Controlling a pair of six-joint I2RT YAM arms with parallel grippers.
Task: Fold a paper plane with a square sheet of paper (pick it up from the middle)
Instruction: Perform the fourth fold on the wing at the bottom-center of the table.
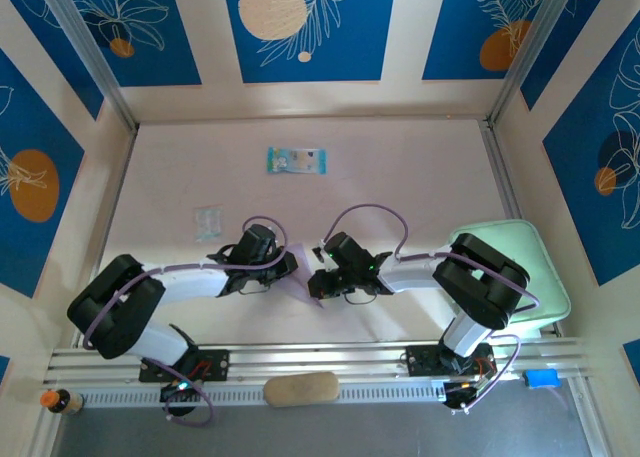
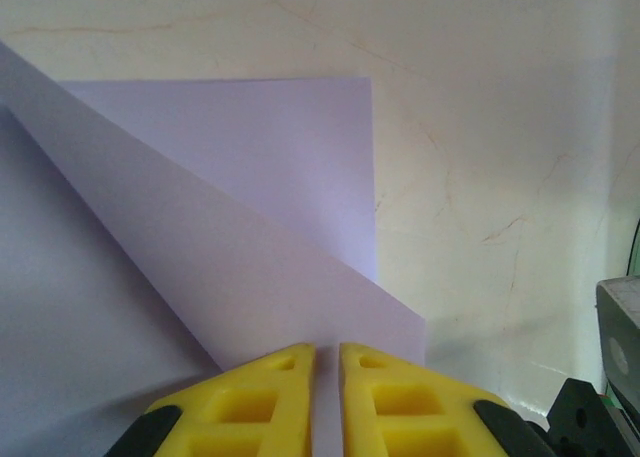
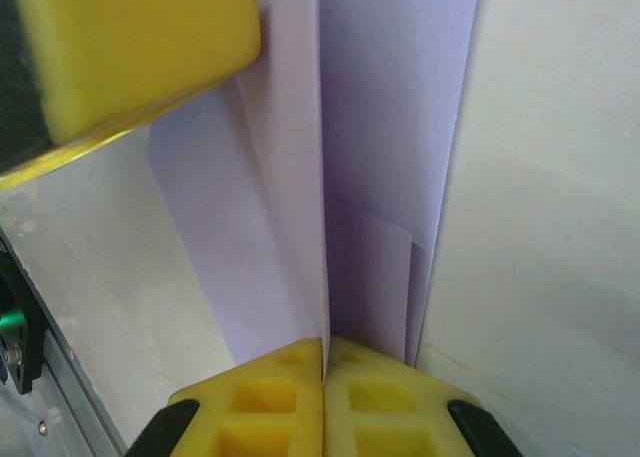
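The square sheet of paper (image 1: 302,281), pale lilac, lies partly folded on the table between my two grippers. In the left wrist view the sheet (image 2: 250,177) has a diagonal flap folded over a flat layer. My left gripper (image 2: 327,352) (image 1: 289,267) is at its left side, jaws almost together with a thin slit of lilac paper between them. In the right wrist view the sheet (image 3: 390,127) stands up along a centre crease with several layers. My right gripper (image 3: 324,345) (image 1: 318,280) is shut on that crease. A yellow finger (image 3: 130,47) of the left gripper rests at the paper's far end.
A blue-green printed packet (image 1: 296,160) lies at the back centre and a small clear packet (image 1: 207,222) to the left. A mint-green tray (image 1: 535,252) sits at the right, behind the right arm. A tan oval pad (image 1: 301,388) lies on the front rail.
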